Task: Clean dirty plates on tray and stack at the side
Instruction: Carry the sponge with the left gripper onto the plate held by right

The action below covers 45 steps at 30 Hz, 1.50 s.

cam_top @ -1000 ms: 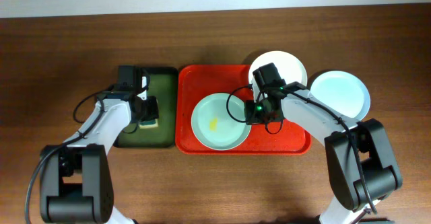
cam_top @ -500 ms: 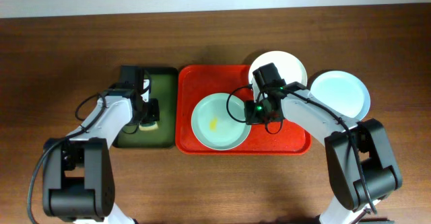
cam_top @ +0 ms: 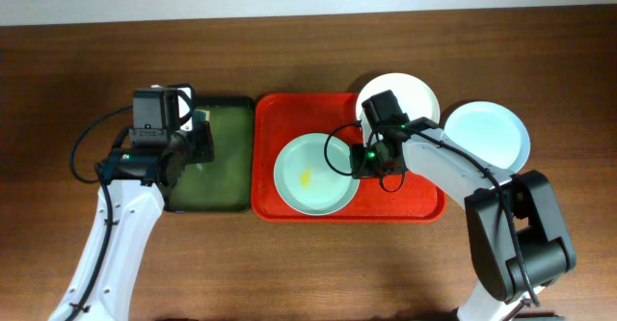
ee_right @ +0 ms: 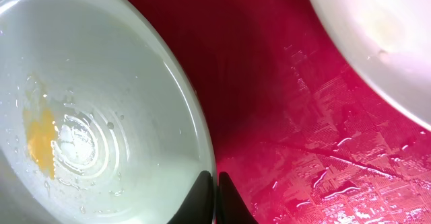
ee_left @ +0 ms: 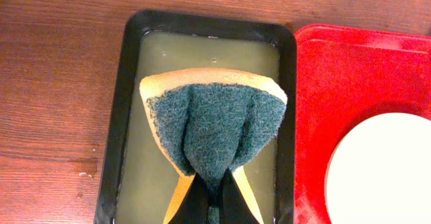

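Nearest the robot, the round, shallow pale green plate (cam_top: 313, 174) lies inside the large red rectangular plastic tray (cam_top: 415, 203), in its left half. It has a small yellow smear (cam_top: 306, 177) and beads of water on its floor. The right pincer (ee_right: 215, 185) is closed on this plate's right rim, one finger inside the rim and one outside.

Level with it on the left, the left pincer (ee_left: 213, 192) is clamped on a yellow sponge with a dark green scouring face (ee_left: 214, 120), pinching it so the pad folds into a fan. The sponge is over the narrow dark green plastic tray (ee_left: 120, 136), which holds only a few drops of liquid (ee_left: 151, 183) and sits just beside the red tray's left edge on the brown wooden counter (cam_top: 289, 263).

Farther back on the right, the round pale blue plate (cam_top: 487, 133) rests on the counter just beside the red tray. Farthest, the round white plate (cam_top: 410, 92) sits over the tray's far right corner, overlapping its rim.
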{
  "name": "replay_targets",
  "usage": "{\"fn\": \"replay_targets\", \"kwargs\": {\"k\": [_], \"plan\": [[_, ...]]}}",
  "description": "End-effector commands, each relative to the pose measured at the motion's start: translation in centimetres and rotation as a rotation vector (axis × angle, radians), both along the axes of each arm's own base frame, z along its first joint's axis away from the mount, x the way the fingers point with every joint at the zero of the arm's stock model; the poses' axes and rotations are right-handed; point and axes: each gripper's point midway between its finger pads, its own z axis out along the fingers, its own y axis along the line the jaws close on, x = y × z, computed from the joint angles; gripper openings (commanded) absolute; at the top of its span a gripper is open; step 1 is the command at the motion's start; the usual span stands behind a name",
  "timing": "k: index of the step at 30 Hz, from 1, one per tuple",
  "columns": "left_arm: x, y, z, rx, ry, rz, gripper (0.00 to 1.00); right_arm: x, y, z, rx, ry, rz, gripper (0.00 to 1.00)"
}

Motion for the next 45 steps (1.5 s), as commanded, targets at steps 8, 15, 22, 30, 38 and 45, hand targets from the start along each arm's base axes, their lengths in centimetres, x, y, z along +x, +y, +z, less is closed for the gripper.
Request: {"fn": "replay_targets", "kwargs": {"k": [8, 15, 22, 30, 38, 45], "plan": [[0.3, -0.3, -1.4, -0.001, 0.038, -0.012, 0.0, -0.2, -0.6, -0.6, -0.006, 0.03, -0.089, 0.04], [0.5, -0.8, -3.0, -0.022, 0.084, -0.027, 0.0, -0.8, 0.6, -0.6, 0.043, 0.12, -0.344, 0.04], [0.7, -1.3, -4.6, -0.048, 0.123, -0.044, 0.0, -0.9, 0.9, -0.5, 0.062, 0.13, -0.342, 0.04], [2.9, -2.9, 1.4, -0.059, 0.21, -0.066, 0.0, -0.9, 0.8, -0.5, 0.055, 0.123, -0.326, 0.04], [1.2, -16.3, -7.3, -0.162, 0.459, -0.382, 0.0, -0.8, 0.3, -0.7, 0.025, 0.107, -0.32, 0.04], [1.1, -18.6, -11.6, -0.142, 0.515, -0.368, 0.0, -0.8, 0.3, -0.7, 0.02, 0.103, -0.314, 0.04]]}}
